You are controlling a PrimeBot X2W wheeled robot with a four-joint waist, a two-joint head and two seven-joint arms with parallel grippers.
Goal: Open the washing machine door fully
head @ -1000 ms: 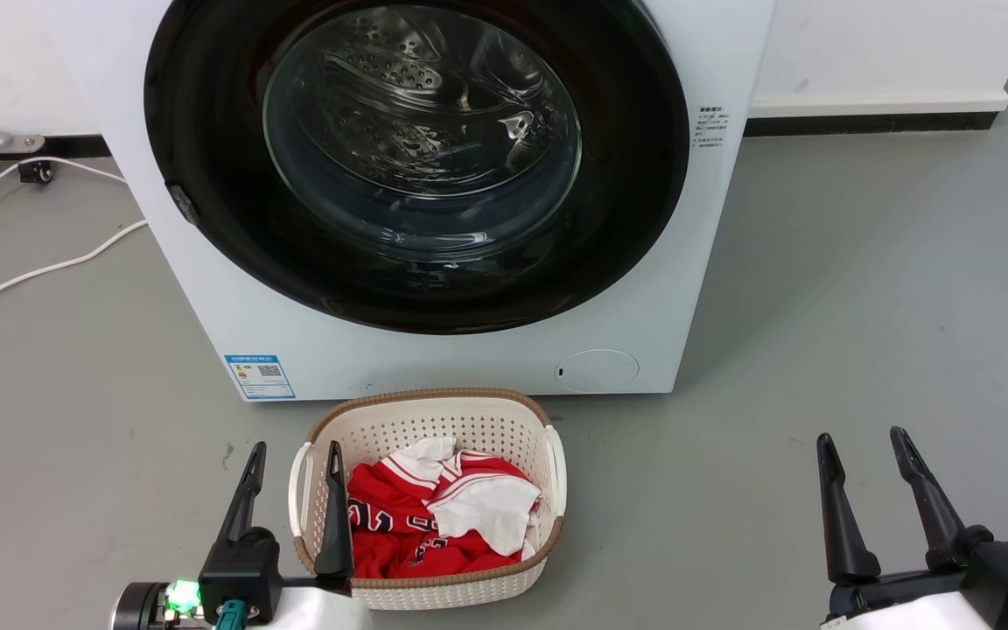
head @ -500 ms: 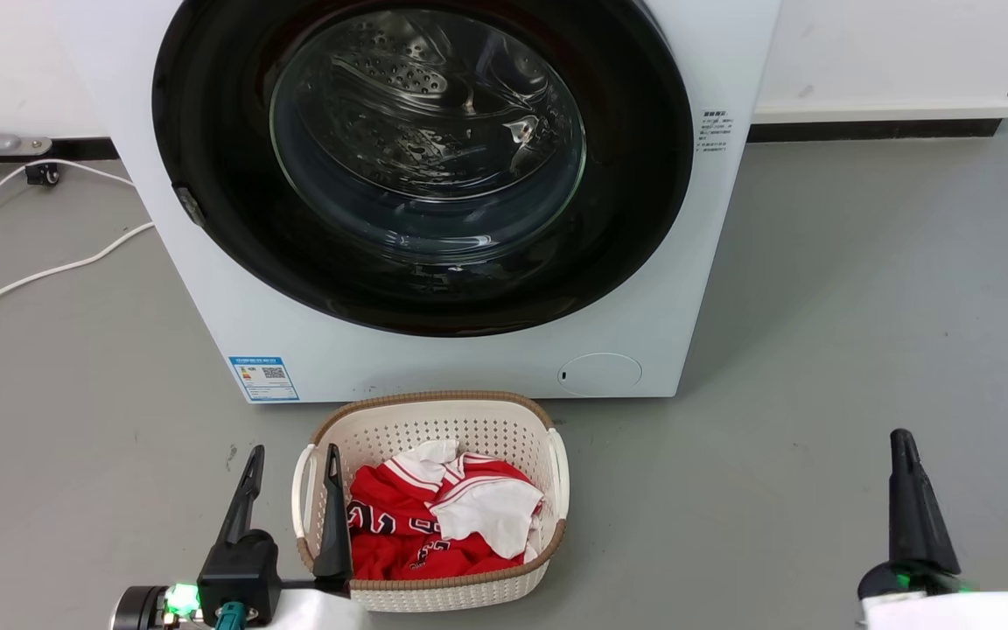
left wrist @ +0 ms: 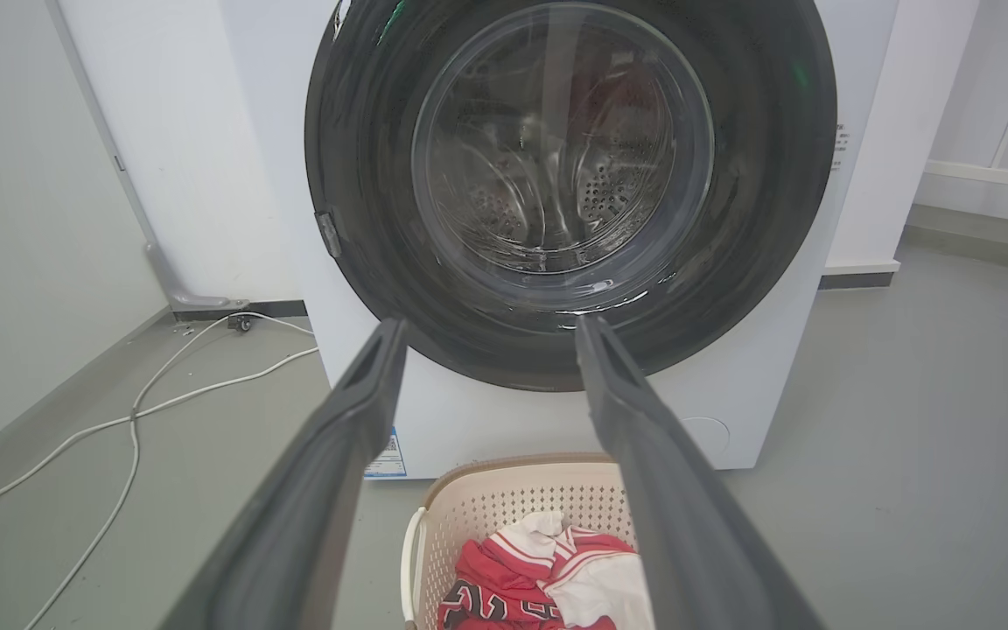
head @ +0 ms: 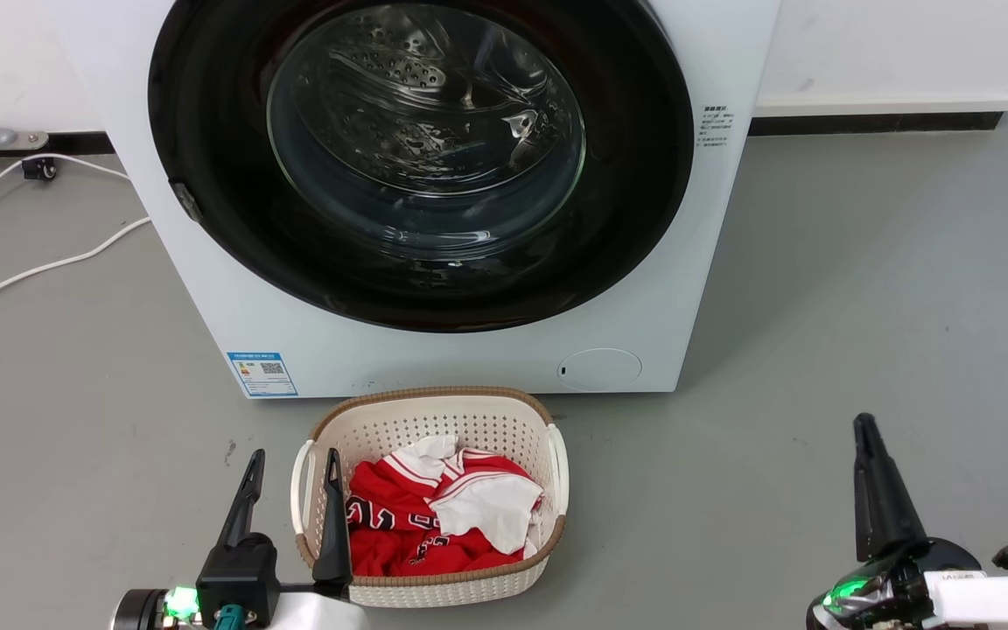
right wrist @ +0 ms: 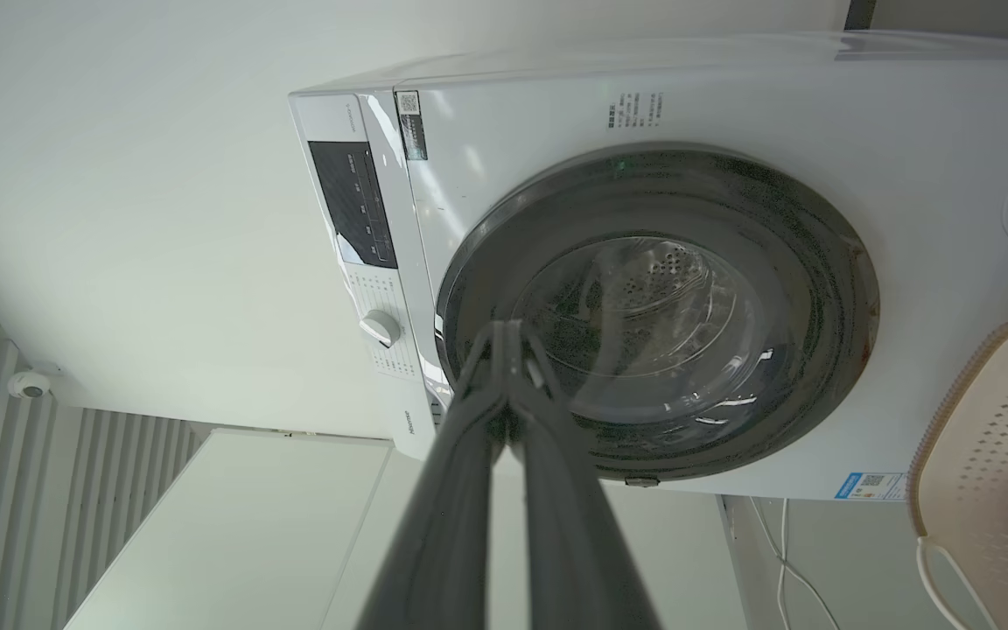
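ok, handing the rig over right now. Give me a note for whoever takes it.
Left gripper: open, empty, low by the left side of the laundry basket in the head view.
Right gripper: shut, holding nothing, pointed toward the door and short of it.
Washing machine door: closed flush on the washing machine, with a small grey tab on its left rim.
The basket, with red and white clothes in it, sits on the floor right in front of the machine.
Done: nothing on the door yet.
Left: reach the door, pull it free, swing it fully open.
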